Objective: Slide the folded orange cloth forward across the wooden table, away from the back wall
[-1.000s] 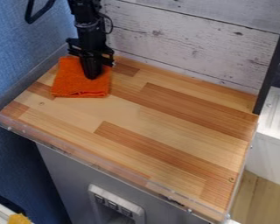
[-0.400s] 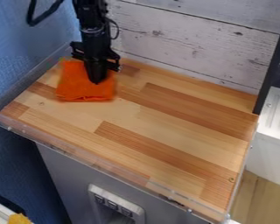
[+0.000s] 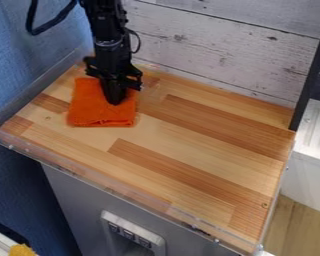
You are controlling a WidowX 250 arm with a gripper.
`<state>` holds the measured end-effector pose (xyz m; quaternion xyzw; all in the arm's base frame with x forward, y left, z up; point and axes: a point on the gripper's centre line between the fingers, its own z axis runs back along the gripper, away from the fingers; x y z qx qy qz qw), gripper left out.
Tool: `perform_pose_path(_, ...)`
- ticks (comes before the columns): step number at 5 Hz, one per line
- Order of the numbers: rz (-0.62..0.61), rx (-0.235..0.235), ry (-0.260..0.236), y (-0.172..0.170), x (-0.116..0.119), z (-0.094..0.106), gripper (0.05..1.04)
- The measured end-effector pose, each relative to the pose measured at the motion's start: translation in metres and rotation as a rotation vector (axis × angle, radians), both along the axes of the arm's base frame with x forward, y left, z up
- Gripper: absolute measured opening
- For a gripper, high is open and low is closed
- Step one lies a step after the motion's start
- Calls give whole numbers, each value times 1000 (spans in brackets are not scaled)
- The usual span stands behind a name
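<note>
Orange cloth (image 3: 88, 111) and black gripper (image 3: 114, 103) now sit closer to front edge of wooden top (image 3: 189, 160). Cloth lies near top's back left corner, under gripper's tip. Gripper is nearly closed.

The fingers (image 3: 114, 94) are closed together and pointed downward; above them, the black wrist (image 3: 108, 46) and arm (image 3: 104, 14) are held nearly upright, tilted slightly, with a thick cable (image 3: 50, 23) curved alongside.

Orange cloth (image 3: 89, 110), folded approx. square, flat on wood top nr. far-left corner.
</note>
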<state>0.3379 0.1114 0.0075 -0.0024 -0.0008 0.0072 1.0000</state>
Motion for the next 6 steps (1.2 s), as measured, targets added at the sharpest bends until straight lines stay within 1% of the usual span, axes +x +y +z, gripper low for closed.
perform_pose_path(1,-9,-12,38,-11,-6,3,214)
perform_pose_path(2,-18,-16,63,-27,-10,14,459)
perform_pose_path(3,-19,-4,51,-37,-11,33,761)
perform_pose_path(4,-21,7,36,-49,-14,48,989)
perform_pose_path(5,-18,16,8,-56,-15,61,999)
perform_pose_path(6,-19,19,-12,-58,-17,65,997)
